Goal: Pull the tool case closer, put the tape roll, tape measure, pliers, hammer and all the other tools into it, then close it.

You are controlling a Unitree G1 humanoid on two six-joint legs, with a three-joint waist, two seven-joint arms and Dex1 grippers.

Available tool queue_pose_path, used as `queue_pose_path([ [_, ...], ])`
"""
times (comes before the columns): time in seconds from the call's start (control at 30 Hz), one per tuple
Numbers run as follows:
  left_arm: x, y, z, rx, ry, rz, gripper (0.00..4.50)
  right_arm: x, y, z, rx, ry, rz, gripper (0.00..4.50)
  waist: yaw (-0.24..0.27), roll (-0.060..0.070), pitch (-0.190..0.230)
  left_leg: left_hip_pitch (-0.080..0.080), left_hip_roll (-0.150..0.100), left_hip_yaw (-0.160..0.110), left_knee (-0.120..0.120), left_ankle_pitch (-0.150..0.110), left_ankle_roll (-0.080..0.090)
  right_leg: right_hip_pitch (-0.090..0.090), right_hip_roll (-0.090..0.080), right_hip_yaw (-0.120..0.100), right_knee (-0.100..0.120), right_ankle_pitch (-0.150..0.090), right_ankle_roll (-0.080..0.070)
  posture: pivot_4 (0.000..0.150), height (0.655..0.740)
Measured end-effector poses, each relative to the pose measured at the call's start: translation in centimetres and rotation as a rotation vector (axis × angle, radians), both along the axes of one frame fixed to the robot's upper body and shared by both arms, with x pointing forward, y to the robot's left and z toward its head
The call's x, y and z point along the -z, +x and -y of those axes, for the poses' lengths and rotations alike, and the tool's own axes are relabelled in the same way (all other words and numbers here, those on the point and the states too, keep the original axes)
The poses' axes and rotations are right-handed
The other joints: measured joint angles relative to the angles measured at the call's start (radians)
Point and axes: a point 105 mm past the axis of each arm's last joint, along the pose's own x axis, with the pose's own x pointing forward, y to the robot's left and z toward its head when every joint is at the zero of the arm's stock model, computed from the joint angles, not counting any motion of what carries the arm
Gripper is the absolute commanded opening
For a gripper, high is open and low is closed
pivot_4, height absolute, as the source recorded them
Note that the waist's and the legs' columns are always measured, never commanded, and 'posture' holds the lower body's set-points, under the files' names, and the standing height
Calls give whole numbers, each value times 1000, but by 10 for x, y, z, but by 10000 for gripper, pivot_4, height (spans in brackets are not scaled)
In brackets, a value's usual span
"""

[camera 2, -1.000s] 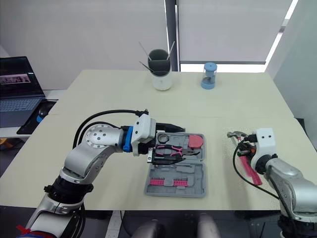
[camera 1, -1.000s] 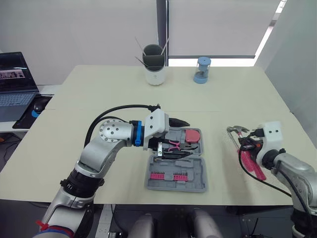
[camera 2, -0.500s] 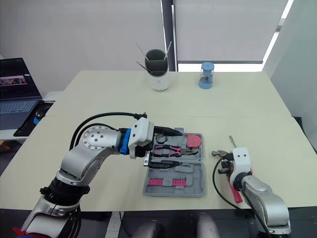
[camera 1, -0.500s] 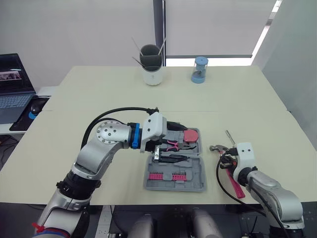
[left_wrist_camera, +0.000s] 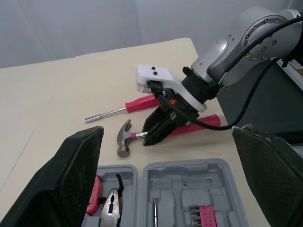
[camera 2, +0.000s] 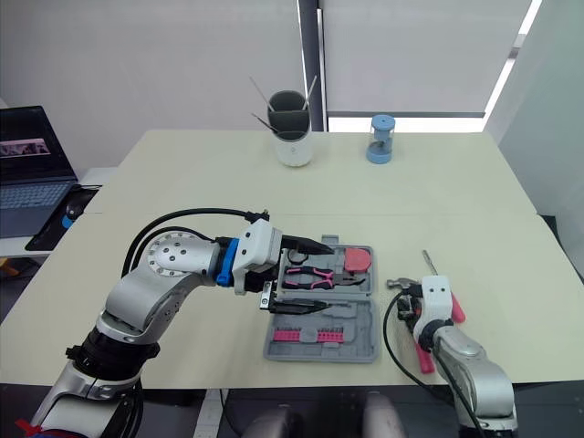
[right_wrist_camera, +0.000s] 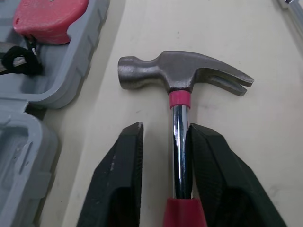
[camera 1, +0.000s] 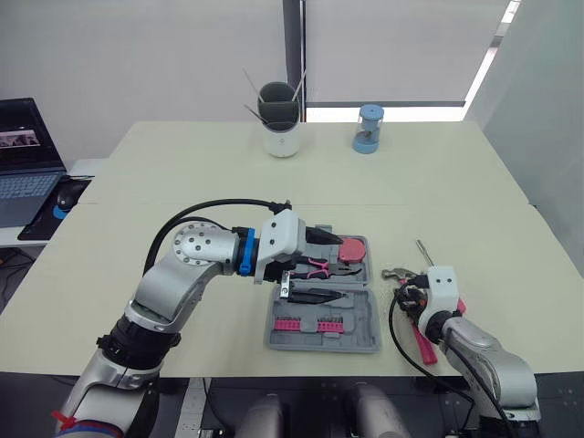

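So the tool case [camera 1: 362, 334] sat open on the table [camera 1: 182, 182], close to the near edge and about in the middle, with pink-handled pliers [camera 1: 319, 266] and a red tape measure [camera 1: 354, 248] already lying in its far half and a row of pink bits [camera 1: 310, 322] in the near half. The hammer [right_wrist_camera: 182, 75] was flat on the table just right of the case, head near the case's far right corner but not touching it, red handle running off toward the near right. The right gripper [right_wrist_camera: 165, 131] was down over the shiny shaft just below the head, fingers only a little apart and straddling it; one finger looked pressed against the shaft while the other had a visible gap, so not really clamped on it. A pink screwdriver [left_wrist_camera: 142, 103] lay on the table just beyond the hammer, on its far right side. The left gripper [left_wrist_camera: 166, 136] hung over the far left part of the case with its fingers spread wide and nothing between them. Way at the far side there was a cup with sticks [camera 1: 281, 128] and a small blue container [camera 1: 370, 128], and a laptop [camera 1: 23, 173] off to the left
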Motion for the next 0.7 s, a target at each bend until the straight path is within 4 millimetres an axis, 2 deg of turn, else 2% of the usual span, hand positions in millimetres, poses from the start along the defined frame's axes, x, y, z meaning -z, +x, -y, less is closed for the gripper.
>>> queue_pose_path([
  [0.2,-1,0,2,0,-10,0,45000,-11,-10,9,-41,-55,9,43974,1,0,0,0,0,0,0,0,0,0,0,0,0,0,0,1500,7400],
  [0.33,0,0,2,-10,-18,2,45000,-31,-15,17,-172,-182,45,44618,-1,0,0,0,-1,1,0,0,0,0,0,-1,-1,-1,2,1500,7400],
  [0.47,5,-2,1,-15,-18,-14,45000,-63,-16,16,-503,-379,97,44618,-3,-3,2,2,0,2,0,0,1,2,1,-3,-2,-3,6,1500,7400],
  [0.57,7,-6,0,-13,-20,-20,45000,-74,-16,12,-774,-508,112,44618,-2,-5,3,2,1,1,0,0,1,3,2,-3,-2,-3,6,1500,7400],
  [0.7,9,-8,-2,-20,-23,-23,45000,-83,-5,20,-1060,-710,119,44618,-1,-7,5,3,1,2,0,0,1,4,1,-3,-3,-3,6,1500,7400],
])
